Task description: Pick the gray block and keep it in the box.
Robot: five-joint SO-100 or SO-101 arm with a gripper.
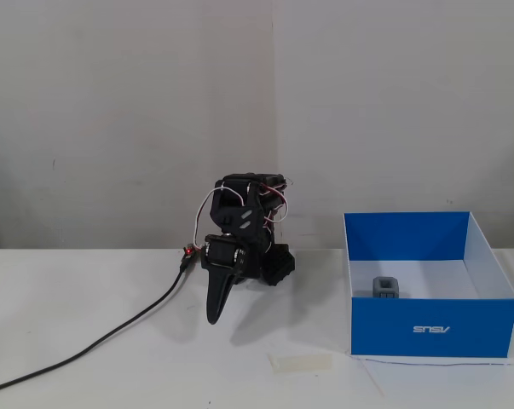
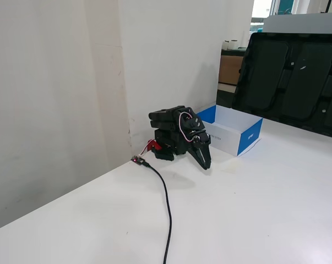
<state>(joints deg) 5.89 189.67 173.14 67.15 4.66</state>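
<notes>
The gray block (image 1: 386,288) already sits on the blue box's (image 1: 427,328) white floor, near its front wall. The pincer (image 1: 216,308) is folded down to the bench (image 1: 86,341), closed and empty. Little risk remains; a careless arm swing could nudge the box

Arm (image 1: 244,226) folded down compact over own base, links stacked, white and red wires looping across top. Gripper (image 1: 216,317) points down, tip at or just above table surface, fingers (image 1: 218,294) pressed together into single dark wedge. In other fixed view, gripper (image 2: 205,163) angles down toward camera, empty.
</notes>
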